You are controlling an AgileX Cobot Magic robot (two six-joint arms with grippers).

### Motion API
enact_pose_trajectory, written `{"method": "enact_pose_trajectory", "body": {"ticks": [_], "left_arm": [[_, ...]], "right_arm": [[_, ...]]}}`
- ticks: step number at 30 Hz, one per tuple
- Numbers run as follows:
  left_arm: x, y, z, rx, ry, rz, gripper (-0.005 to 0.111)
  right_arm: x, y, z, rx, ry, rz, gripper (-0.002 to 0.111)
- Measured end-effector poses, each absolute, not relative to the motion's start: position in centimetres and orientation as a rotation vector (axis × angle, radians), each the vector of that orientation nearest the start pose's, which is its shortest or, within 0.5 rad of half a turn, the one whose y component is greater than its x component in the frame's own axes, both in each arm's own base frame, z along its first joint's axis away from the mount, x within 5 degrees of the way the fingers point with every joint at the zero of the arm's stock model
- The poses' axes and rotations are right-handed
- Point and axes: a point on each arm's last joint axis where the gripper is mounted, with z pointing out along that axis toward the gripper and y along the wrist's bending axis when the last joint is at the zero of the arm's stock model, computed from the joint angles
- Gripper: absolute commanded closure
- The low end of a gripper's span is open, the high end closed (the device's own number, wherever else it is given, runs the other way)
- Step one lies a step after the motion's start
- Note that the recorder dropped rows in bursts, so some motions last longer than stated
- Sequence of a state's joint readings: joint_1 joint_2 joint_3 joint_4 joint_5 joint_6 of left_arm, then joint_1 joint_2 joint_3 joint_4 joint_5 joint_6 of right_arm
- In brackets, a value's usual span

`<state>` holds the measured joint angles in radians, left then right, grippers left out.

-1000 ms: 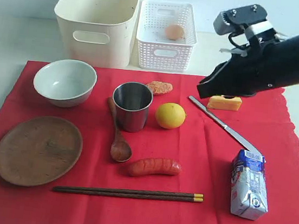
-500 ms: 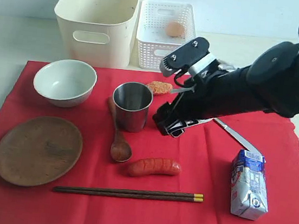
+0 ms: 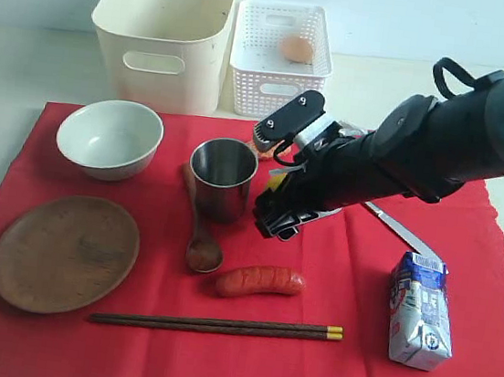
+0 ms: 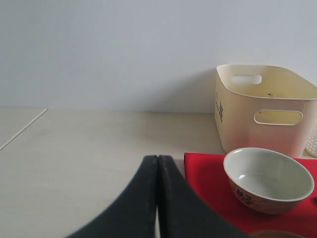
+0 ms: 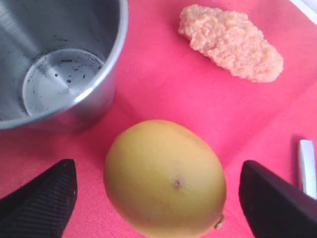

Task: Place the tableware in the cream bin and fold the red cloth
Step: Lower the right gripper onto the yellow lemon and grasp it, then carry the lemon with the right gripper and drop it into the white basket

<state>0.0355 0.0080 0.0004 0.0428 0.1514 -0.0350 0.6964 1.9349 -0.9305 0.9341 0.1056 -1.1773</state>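
Squarely astride the lemon (image 5: 166, 178), the right pincer (image 5: 157, 201) gapes wide, empty; lower, then close on its middle without nudging the steel cup (image 5: 59, 64) beside it on the red cloth (image 3: 342, 282); the left pincer (image 4: 157, 193) sits closed, empty.

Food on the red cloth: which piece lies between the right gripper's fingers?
The lemon: it lies between the open fingers of the right gripper. The sausage and the breaded piece lie outside them.

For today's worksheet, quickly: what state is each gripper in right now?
Left gripper: shut, empty.
Right gripper: open, straddling the lemon, not touching it.
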Motion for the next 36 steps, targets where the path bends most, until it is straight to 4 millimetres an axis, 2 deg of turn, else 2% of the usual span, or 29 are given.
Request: {"method": "enact_pose_trajectory", "body": {"ticks": [9, 15, 17, 26, 36], "left_arm": [[5.7, 0.3, 19.9, -0.028, 1.643, 0.038, 0.107], [5.7, 0.3, 19.9, -0.028, 1.643, 0.038, 0.107], [5.7, 0.3, 19.9, -0.028, 1.643, 0.038, 0.107], [5.7, 0.3, 19.9, -0.028, 1.643, 0.038, 0.107], [5.7, 0.3, 19.9, -0.028, 1.643, 0.038, 0.107]], "right_arm": [[27.0, 23.5, 11.2, -1.209, 2.262, 0.264, 0.077], [27.0, 23.5, 11.2, -1.209, 2.262, 0.264, 0.103], [27.0, 23.5, 11.2, -1.209, 2.262, 0.264, 0.108], [27.0, 23.5, 11.3, -1.208, 2.260, 0.265, 0.108], [26.8, 23.5, 14.9, -1.173, 2.172, 0.296, 0.108]]}}
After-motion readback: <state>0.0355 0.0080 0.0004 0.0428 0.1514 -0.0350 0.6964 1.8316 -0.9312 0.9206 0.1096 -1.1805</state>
